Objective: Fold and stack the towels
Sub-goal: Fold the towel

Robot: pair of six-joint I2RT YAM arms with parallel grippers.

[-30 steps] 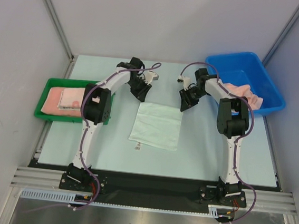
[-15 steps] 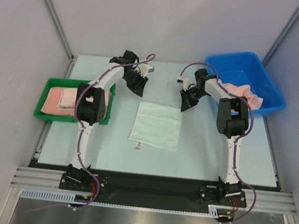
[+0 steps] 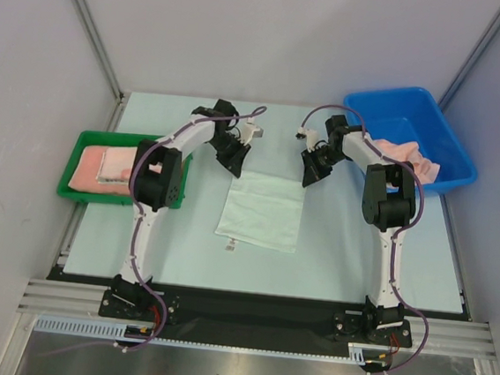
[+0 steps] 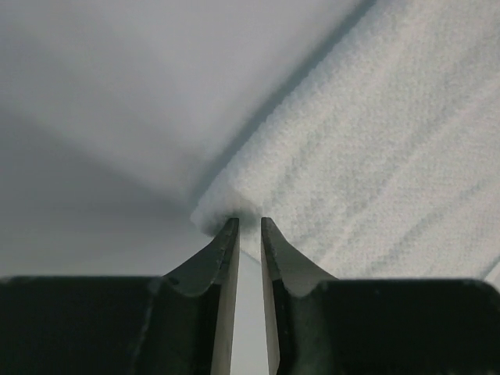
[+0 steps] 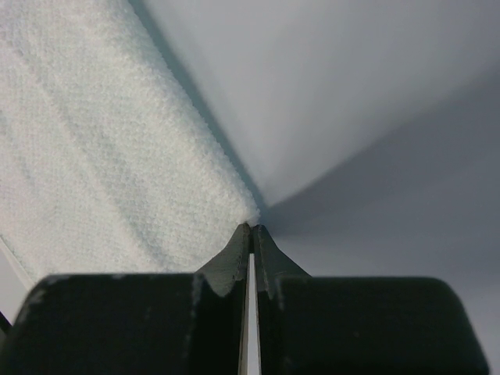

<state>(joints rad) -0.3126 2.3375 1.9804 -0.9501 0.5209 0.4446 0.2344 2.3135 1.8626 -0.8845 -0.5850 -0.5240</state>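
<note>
Claws, 2, black, two flat tapering fingers each.
- Left claw (image 4: 248,223): jaws a narrow slit apart, tips at the far left corner of the white towel (image 3: 261,208). Whether the cloth is pinched cannot be told.
- Right claw (image 5: 251,228): jaws closed, tips meeting at the towel's far right corner. Whether it has caught cloth cannot be told.

Towels on the table (image 3: 341,249), 1: the white towel, a rectangle of fine looped weave, lying flat at the centre between the arms. A small tag (image 3: 229,246) juts from its near edge.

Towels in containers:
- Folded pink towel (image 3: 87,174), 1, salmon terry, in the green tray (image 3: 67,170) at the left edge. A paler folded cloth (image 3: 115,164) lies on top, its pattern too small to make out.
- Crumpled pink towel (image 3: 404,154), 1, in the blue bin (image 3: 450,136) at the far right.

Tray and bin: 1 each, rectangular plastic.
</note>
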